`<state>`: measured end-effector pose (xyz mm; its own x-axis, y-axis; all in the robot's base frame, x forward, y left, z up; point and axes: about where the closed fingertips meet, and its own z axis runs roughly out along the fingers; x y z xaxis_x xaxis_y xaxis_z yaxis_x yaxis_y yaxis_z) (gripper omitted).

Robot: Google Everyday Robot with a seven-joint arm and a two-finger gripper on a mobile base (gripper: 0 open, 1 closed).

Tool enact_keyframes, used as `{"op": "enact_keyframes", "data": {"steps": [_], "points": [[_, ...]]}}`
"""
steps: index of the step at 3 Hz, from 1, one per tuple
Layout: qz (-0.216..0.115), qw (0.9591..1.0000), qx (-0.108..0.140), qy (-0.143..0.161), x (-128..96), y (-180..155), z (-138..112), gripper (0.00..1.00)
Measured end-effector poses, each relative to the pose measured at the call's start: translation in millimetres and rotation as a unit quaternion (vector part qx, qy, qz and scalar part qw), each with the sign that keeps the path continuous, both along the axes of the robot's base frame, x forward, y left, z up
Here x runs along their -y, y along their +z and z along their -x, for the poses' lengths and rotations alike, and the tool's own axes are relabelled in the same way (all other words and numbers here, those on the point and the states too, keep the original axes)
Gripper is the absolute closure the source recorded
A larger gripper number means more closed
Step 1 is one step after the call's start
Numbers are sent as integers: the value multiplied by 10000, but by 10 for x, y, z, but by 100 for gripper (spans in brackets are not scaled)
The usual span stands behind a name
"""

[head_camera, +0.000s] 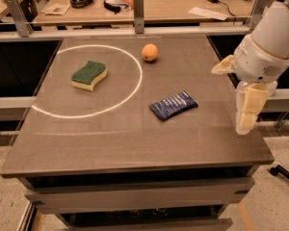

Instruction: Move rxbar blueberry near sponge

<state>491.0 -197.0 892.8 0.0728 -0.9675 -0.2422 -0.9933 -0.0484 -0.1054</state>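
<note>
The rxbar blueberry, a flat dark navy wrapper with pale print, lies on the table right of centre, just outside the white circle. The sponge, pale yellow with a green top, lies inside the circle at the left. My gripper hangs over the table's right edge, to the right of the bar and apart from it. Its pale yellow fingers are spread open and hold nothing.
An orange sits at the back of the grey table, just outside the circle's rim. A white circle line is marked on the tabletop. Metal posts and a rail run behind the table, with a cluttered desk beyond.
</note>
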Motion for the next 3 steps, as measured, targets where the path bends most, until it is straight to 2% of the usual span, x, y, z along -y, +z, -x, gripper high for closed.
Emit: {"op": "enact_keyframes", "data": {"steps": [1, 2, 3], "points": [[-89, 9995, -103, 277, -70, -222, -164, 0], [-89, 9995, -102, 277, -71, -222, -164, 0], [-84, 9991, -214, 351, -206, -194, -252, 0]]}}
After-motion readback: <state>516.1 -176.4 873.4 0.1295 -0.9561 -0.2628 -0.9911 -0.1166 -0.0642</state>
